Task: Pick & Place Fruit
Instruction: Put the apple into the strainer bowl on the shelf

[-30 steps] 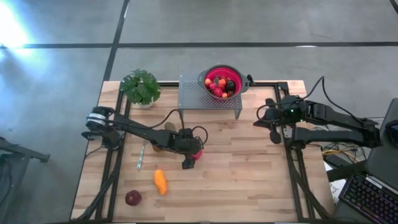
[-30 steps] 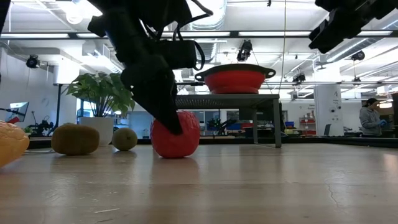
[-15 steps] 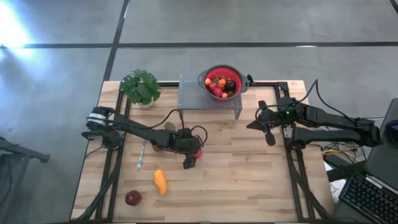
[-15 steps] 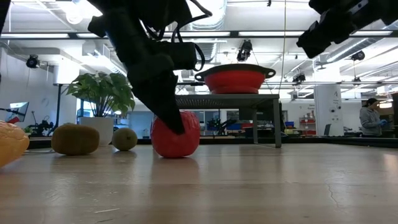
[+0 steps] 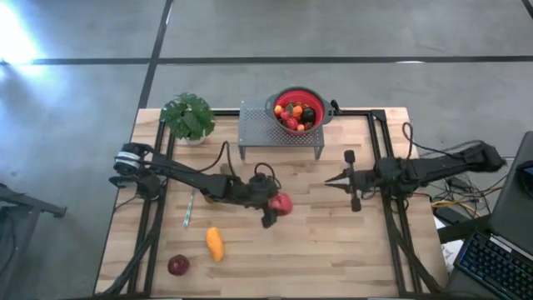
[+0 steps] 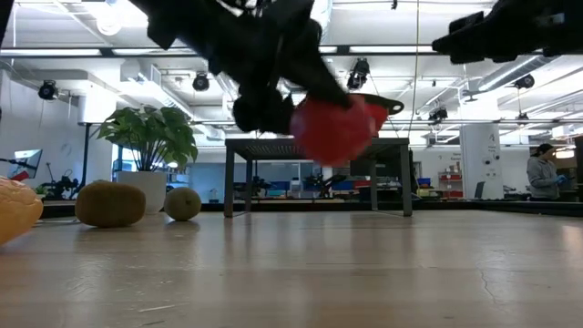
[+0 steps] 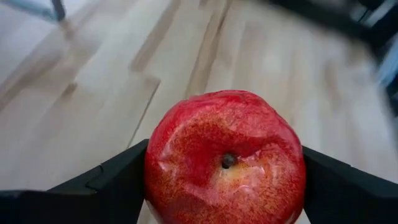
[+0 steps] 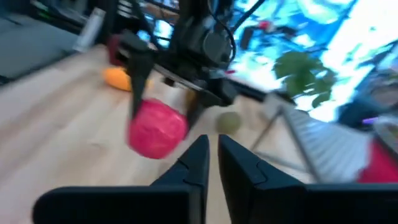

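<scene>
The left end effector grips the red apple between widely spread fingers, one dark finger pressed to each side of the fruit. In the low view the apple hangs clear above the desk, with bare wood beneath it. It sits in front of the grey perforated stand, which carries the red colander bowl already holding several small fruits.

The right end effector has its fingers nearly together with only a thin slit between them and nothing held; it hovers to the right of the apple, in front of the stand's right end.

Left of the apple, a long orange piece and a dark-red round one lie near the desk's front edge. Two brown kiwis rest farther back toward the potted plant at the rear left corner. The desk's middle and front right stretch lies open.
</scene>
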Motion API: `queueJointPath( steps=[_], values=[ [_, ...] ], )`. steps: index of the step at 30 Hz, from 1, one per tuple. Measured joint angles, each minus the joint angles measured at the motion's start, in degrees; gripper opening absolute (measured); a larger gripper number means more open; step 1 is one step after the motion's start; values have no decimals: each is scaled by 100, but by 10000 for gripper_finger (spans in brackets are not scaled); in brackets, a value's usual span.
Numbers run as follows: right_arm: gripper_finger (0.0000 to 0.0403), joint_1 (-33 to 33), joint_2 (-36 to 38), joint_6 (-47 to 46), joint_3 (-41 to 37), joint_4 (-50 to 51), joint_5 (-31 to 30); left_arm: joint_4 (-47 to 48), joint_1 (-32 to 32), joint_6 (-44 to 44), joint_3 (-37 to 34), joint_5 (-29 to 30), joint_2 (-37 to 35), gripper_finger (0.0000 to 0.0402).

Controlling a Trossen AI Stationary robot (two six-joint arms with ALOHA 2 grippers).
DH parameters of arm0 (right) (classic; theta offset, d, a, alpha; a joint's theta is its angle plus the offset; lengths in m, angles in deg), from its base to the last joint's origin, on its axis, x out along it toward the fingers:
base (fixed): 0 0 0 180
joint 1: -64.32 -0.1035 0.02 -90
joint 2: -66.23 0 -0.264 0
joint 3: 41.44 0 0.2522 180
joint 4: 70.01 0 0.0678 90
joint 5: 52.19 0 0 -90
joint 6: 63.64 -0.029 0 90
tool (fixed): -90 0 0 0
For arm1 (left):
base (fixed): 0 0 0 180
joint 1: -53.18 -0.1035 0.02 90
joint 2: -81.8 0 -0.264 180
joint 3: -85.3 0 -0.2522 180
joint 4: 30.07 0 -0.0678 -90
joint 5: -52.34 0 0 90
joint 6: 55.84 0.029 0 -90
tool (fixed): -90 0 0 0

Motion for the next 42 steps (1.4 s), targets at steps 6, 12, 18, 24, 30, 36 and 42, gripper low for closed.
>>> queueJointPath(
  steps=[6, 12, 18, 24, 30, 36, 42],
  values=[
    [97, -1429, -475, 328, 299, -89, -2047, -836, -89, -479, 7, -3, -136, 342],
    [209, -2279, -1133, 619, 912, -86, -3397, -1496, -180, -451, 13, -2, -290, 342],
    [334, -2387, -1819, 643, 1520, -18, -4152, -2269, -253, -346, 14, 0, -292, 342],
    [390, -2387, -2350, 618, 1937, -16, -4396, -2658, -365, -65, 134, -2, -292, 342],
    [393, -2385, -2705, 642, 2132, -1, -4406, -2752, -500, 48, 320, 0, -295, 342],
    [393, -2387, -2861, 740, 2220, -28, -4709, -2779, -509, -3, 409, -88, -295, 342],
    [393, -2314, -2883, 1046, 2315, -174, -4802, -2919, -503, -168, 413, -271, -295, 342]
  ],
)
